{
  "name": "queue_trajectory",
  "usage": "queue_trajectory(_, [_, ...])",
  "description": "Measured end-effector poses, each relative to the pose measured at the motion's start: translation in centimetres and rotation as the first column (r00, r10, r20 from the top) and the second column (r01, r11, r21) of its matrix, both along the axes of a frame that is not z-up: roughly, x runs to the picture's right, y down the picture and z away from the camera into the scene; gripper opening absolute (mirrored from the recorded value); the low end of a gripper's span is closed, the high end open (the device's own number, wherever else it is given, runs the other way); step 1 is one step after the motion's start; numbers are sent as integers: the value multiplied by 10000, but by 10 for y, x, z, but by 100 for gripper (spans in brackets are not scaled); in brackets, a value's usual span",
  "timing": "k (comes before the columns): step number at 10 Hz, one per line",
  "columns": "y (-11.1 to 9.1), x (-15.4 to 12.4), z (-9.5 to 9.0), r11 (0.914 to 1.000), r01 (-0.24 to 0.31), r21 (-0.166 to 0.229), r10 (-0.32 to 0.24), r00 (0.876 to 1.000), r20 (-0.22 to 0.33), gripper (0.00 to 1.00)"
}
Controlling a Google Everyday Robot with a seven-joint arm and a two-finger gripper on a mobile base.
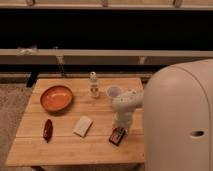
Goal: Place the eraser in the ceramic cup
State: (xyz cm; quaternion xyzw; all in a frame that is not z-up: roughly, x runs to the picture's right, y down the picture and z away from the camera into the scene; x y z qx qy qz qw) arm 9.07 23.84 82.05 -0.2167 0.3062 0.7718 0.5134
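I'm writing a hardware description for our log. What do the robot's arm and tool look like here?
The arm is a bulky, smooth white shell with rounded joints and one small dark oval slot on its side; no cables or sleeves show. The tool, also pale, hangs just above the eraser.

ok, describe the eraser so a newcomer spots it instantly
On the light wooden table, look at the front right, under the robot's white arm. Right by the gripper lies the eraser, a small flat black rectangular block with red-orange markings. The pale white rectangular block to its left is similar in shape but light and unmarked.
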Motion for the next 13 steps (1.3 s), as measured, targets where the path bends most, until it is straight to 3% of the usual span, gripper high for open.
queue_trajectory(4, [-6,-1,-3,9996,-289,16,289,9995,149,20])
queue_trajectory(6, [-24,3,-13,9993,-348,127,346,9993,133,2])
queue_trajectory(8, [-52,10,-19,9990,-278,358,273,9995,140,0])
queue_trajectory(13, [-148,26,-10,9950,107,994,-158,9986,509,0])
